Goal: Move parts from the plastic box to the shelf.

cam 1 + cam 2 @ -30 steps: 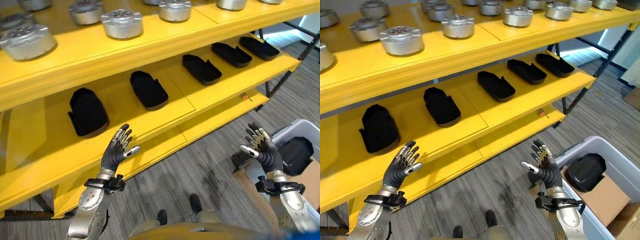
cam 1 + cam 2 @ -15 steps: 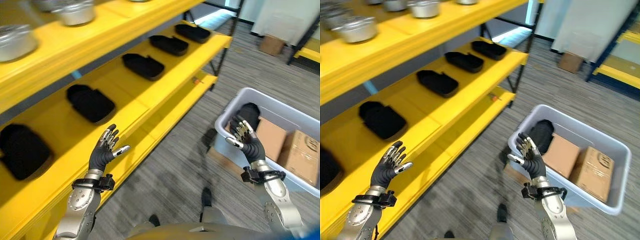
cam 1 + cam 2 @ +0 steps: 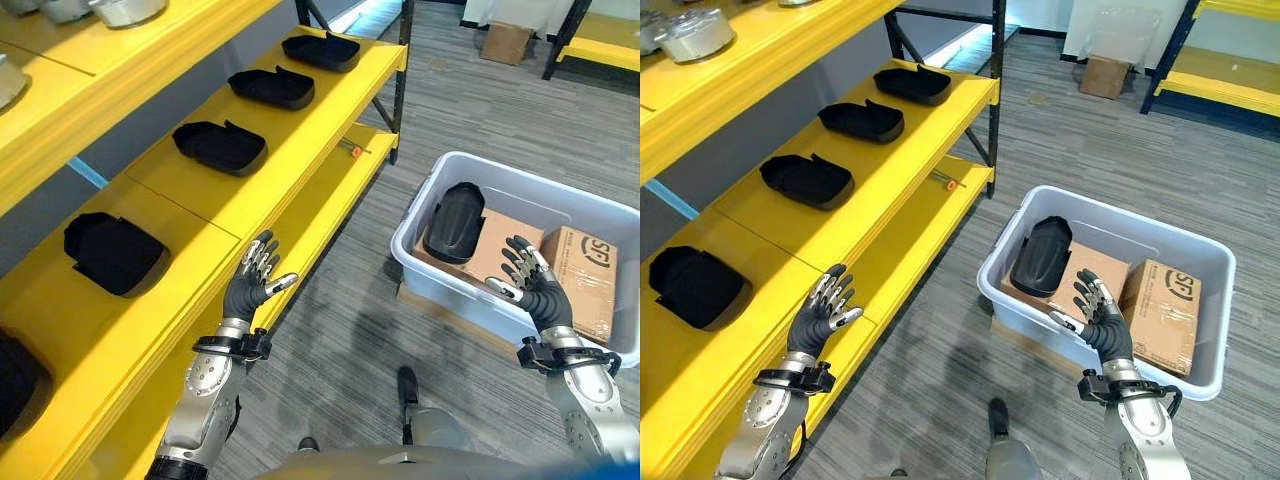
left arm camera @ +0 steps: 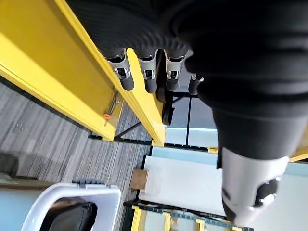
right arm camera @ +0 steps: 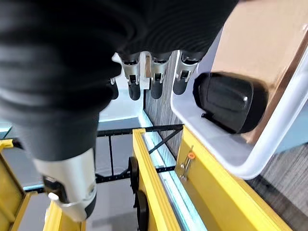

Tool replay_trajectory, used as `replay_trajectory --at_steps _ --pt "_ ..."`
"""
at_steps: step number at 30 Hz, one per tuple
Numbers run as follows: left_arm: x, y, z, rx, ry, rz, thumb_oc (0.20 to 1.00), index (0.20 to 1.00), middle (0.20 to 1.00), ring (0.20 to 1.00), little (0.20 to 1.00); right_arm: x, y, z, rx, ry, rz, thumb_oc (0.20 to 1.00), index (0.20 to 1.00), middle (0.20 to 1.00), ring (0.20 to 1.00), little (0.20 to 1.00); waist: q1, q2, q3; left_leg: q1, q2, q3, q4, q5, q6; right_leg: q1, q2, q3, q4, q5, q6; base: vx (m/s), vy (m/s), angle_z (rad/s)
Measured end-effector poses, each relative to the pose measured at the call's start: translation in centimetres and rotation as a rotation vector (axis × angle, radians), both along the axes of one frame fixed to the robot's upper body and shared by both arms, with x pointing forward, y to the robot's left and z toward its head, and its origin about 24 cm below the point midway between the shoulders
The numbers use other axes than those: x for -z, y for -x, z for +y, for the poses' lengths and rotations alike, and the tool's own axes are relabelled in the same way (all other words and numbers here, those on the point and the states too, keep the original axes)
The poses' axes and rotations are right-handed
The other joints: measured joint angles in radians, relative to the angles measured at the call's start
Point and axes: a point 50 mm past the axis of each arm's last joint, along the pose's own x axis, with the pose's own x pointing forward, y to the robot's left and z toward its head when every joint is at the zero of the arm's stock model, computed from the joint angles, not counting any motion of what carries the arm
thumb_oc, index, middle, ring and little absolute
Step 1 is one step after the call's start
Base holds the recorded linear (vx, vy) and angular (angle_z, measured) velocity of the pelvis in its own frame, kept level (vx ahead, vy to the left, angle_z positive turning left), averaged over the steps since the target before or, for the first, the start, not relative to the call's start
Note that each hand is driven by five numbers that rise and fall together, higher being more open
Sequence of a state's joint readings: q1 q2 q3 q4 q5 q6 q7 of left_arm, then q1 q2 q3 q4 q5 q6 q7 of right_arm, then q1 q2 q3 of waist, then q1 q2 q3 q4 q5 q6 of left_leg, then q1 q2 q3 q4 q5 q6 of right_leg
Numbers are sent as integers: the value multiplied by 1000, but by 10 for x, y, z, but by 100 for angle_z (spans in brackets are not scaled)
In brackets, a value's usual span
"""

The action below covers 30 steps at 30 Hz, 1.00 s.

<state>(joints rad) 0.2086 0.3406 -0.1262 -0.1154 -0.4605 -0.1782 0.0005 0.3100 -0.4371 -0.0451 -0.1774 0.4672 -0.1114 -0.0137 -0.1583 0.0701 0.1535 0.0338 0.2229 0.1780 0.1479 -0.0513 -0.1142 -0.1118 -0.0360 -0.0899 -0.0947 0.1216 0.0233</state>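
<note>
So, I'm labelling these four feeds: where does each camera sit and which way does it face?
Left eye view: on the head, looking down at the yellow shelf, grey plastic box, both open hands.
Right eye view: beside it, same scene; black part in the box.
Left wrist view: along the left hand, past the shelf edge.
Right wrist view: along the right hand; shares that part.
</note>
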Motion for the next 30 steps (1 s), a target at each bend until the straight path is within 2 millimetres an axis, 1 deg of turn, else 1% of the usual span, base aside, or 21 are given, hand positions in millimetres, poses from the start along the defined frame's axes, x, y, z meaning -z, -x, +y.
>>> replay_trajectory --at_steps 1,2,3,4,5,6,7,8,9,10,11,12,13,15,16,18,20,24,26,29,30 --pt "0 0 0 0 1 2 1000 1000 1000 1000 1000 -1 1 -2 5 7 -7 1000 1000 1000 1000 1000 -17 -9 4 -24 11 -25 70 15 -11 4 18 1 9 -10 -18 104 -294 -39" --pt "0 0 0 0 -1 0 1000 1000 1000 1000 1000 -1 1 -2 4 10 -6 1000 1000 1000 1000 1000 -19 -12 5 -29 18 -41 85 20 -20 3 23 2 16 -15 -25 84 -192 -29" --pt "-3 -2 2 1 -11 -10 1000 1000 1000 1000 1000 -1 2 -4 23 1 -15 1000 1000 1000 1000 1000 -7 -35 17 -109 25 -77 257 29 -24 -26 38 4 79 -45 -69 99 -27 -18" --pt "-8 -8 0 9 -14 -35 1000 1000 1000 1000 1000 0 3 -5 63 -27 -24 1000 1000 1000 1000 1000 -3 -76 41 -209 19 -92 401 43 7 -29 18 26 91 -54 -83 119 52 -35" --pt "-8 -9 1 6 -17 -35 1000 1000 1000 1000 1000 0 1 -1 68 -44 -33 1000 1000 1000 1000 1000 17 -113 41 -238 -31 -116 365 -7 7 -32 1 56 86 -45 -70 169 79 -55" --pt "-5 -6 0 10 -18 -19 1000 1000 1000 1000 1000 -6 -4 4 53 -49 -67 1000 1000 1000 1000 1000 21 -146 38 -277 -127 -144 201 -45 17 -44 -20 106 55 -43 -53 160 90 -87" --pt "-2 -5 -2 18 -17 -5 1000 1000 1000 1000 1000 -8 -8 3 49 -43 -78 1000 1000 1000 1000 1000 37 -144 47 -263 -169 -161 59 -30 28 -45 -24 123 55 -54 -41 192 68 -92" --pt "2 -4 -4 25 -15 10 1000 1000 1000 1000 1000 -9 -10 2 49 -35 -81 1000 1000 1000 1000 1000 43 -126 51 -268 -186 -163 -18 -8 29 -36 -15 121 45 -61 -42 208 47 -88" --pt "8 -4 -6 17 3 32 1000 1000 1000 1000 1000 -7 -16 0 49 -14 -74 1000 1000 1000 1000 1000 44 -83 54 -281 -223 -224 -136 34 20 -27 16 130 34 -88 -20 245 85 -97" --pt "12 -6 -7 5 16 47 1000 1000 1000 1000 1000 0 -17 -4 54 7 -35 1000 1000 1000 1000 1000 61 -52 52 -287 -246 -280 -171 39 25 -23 40 168 42 -89 -26 203 129 -103" --pt "15 -5 -8 0 19 55 1000 1000 1000 1000 1000 2 -18 -3 47 16 -23 1000 1000 1000 1000 1000 72 -38 52 -299 -257 -281 -161 47 24 -16 52 174 40 -84 -34 180 201 -143" --pt "15 -4 -6 -9 17 56 1000 1000 1000 1000 1000 5 -19 3 27 16 -15 1000 1000 1000 1000 1000 83 -25 53 -292 -277 -320 -134 49 26 -20 74 243 58 -79 -41 189 291 -219" --pt "17 2 -6 -21 26 65 1000 1000 1000 1000 1000 1 -17 8 -8 29 -29 1000 1000 1000 1000 1000 105 10 32 -273 -262 -317 -123 34 73 -18 101 310 65 -75 -36 156 237 -211" --pt "14 0 -6 -28 31 53 1000 1000 1000 1000 1000 1 -14 8 -2 29 -29 1000 1000 1000 1000 1000 60 16 29 -272 -262 -254 -132 56 95 0 73 315 8 -76 -24 185 233 -123" --pt "7 -5 -6 -27 29 23 1000 1000 1000 1000 1000 1 -14 10 -1 21 -28 1000 1000 1000 1000 1000 52 -3 36 -243 -273 -232 -156 86 107 -6 55 322 4 -85 -16 200 239 -83" --pt "4 -7 -6 -35 29 6 1000 1000 1000 1000 1000 1 -15 13 -7 10 -32 1000 1000 1000 1000 1000 62 -10 33 -231 -267 -186 -174 123 144 -13 46 325 12 -73 5 111 144 -80" --pt "-1 -8 -4 -32 14 -13 1000 1000 1000 1000 1000 2 -16 18 -10 -13 -37 1000 1000 1000 1000 1000 60 -28 26 -213 -276 -139 -200 123 154 -45 28 334 59 -112 19 117 186 -50" --pt "-4 -9 1 -55 -9 -23 1000 1000 1000 1000 1000 1 -22 32 -57 -29 -43 1000 1000 1000 1000 1000 71 -34 22 -202 -288 -81 -211 122 189 -69 16 367 98 -104 42 103 112 -28" --pt "-4 -11 0 -54 -16 -22 1000 1000 1000 1000 1000 -1 -27 37 -77 -32 -54 1000 1000 1000 1000 1000 65 -24 26 -184 -286 -75 -204 122 213 -98 30 369 199 -144 62 -8 37 -10" --pt "-15 -19 4 -43 -50 -65 1000 1000 1000 1000 1000 -5 -32 42 -97 -32 -68 1000 1000 1000 1000 1000 52 -32 40 -179 -272 -67 -193 111 210 -183 66 376 358 -163 96 51 55 -19" --pt "-21 -24 5 -37 -65 -86 1000 1000 1000 1000 1000 -10 -38 44 -108 -32 -93 1000 1000 1000 1000 1000 54 -29 49 -159 -259 -43 -212 108 215 -202 66 344 387 -169 110 70 0 -51"
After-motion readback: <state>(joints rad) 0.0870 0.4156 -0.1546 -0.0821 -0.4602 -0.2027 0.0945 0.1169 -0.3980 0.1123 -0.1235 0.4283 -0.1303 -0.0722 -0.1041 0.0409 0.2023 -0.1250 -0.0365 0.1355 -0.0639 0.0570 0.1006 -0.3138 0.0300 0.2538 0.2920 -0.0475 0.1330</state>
